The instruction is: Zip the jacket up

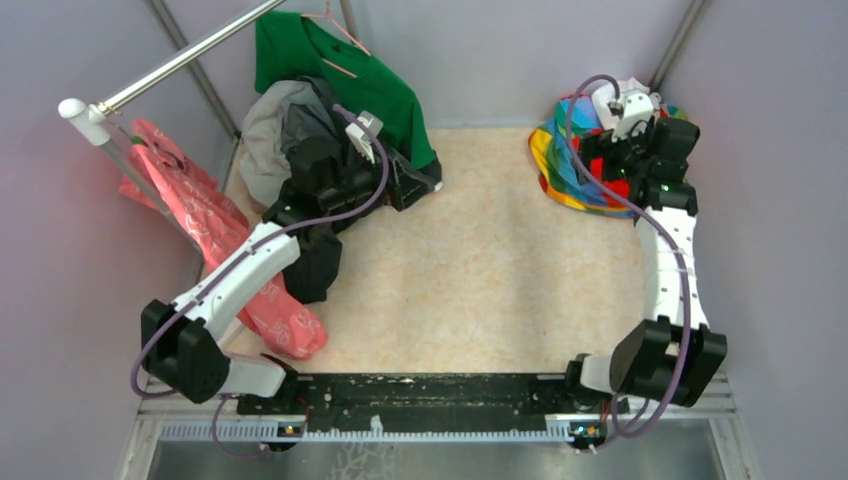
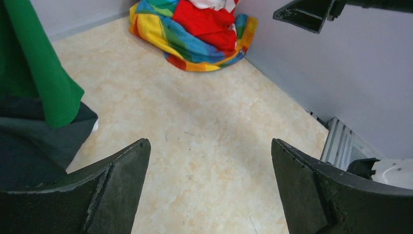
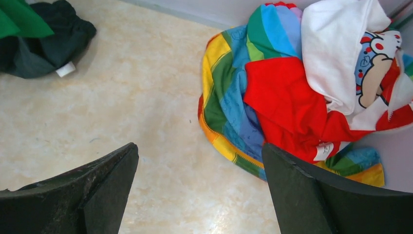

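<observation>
Beige stone-look counter [image 1: 480, 260], lilac walls all round, clothes dumped in both far corners. So yeah, not much has happened on the zipping front.

The jacket [image 3: 336, 44] is scrunched in the far right corner, right against the wall. I can see a white bit with a cartoon print and a red bit that I guess is the hood. The striped folds [image 3: 229, 92] around it could be its own panels or some other cloth, I honestly can't tell. I can't pick out the zipper either, it's all bunched.

My right pincer [image 3: 198, 151] hangs well above that heap with its jaws wide apart and nothing in them. My left pincer [image 2: 209, 144] is also spread wide and empty. It sits over by the other pile in the far left corner, next to the green shirt [image 2: 34, 63] and a dark garment [image 2: 29, 146], well apart from the jacket.

So I'd call this step one: just getting hold of the thing. My guess for the next move is that the right pincer drops onto the white or red fabric, pinches it, and drags it out to the open middle of the counter. Then the left has to come across to help spread it flat, front up, so the zipper ends show. A grab at the striped stuff might bring the wrong cloth along.
</observation>
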